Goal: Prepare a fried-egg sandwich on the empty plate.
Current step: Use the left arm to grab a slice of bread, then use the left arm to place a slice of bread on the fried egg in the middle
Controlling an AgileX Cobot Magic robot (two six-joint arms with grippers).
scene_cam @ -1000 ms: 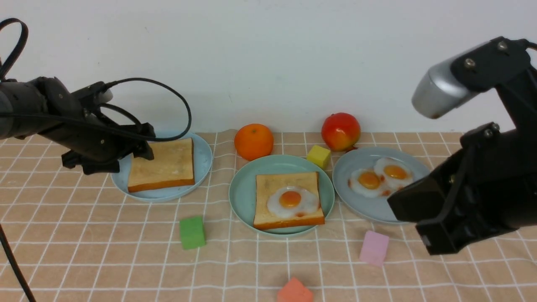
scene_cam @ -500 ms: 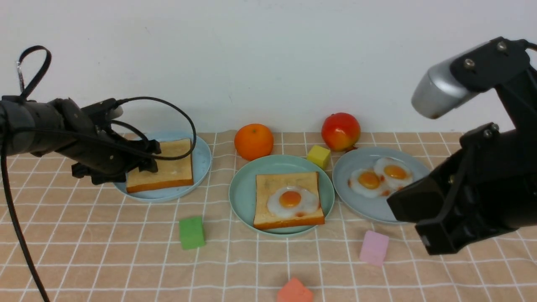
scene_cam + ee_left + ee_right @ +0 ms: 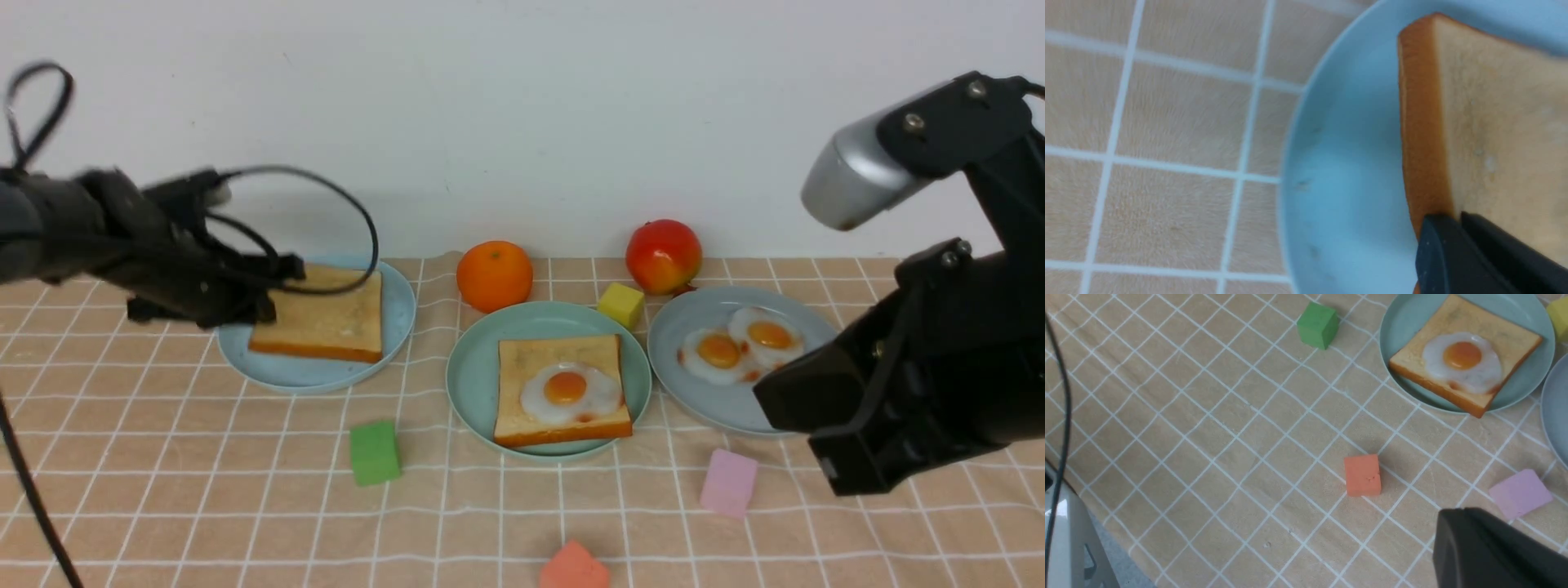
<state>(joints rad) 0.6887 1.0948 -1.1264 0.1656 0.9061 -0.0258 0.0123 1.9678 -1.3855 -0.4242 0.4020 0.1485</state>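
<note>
A fried egg lies on a toast slice on the mint-green plate at the centre; the right wrist view shows the same plate, toast and egg. A second toast slice is over the pale sky-blue plate at the left. My left gripper is shut on that slice's left edge. Up close, the left gripper pinches the toast by its crust above the blue plate. My right gripper hovers shut and empty at the right, above the cloth.
A grey-blue plate with a joined pair of eggs sits right of centre. An orange, an apple and a yellow cube stand behind. Green, pink and orange-red cubes lie in front.
My left gripper reached the toast's left edge, shut on it and raised it slightly off the blue plate. The right arm has not moved.
</note>
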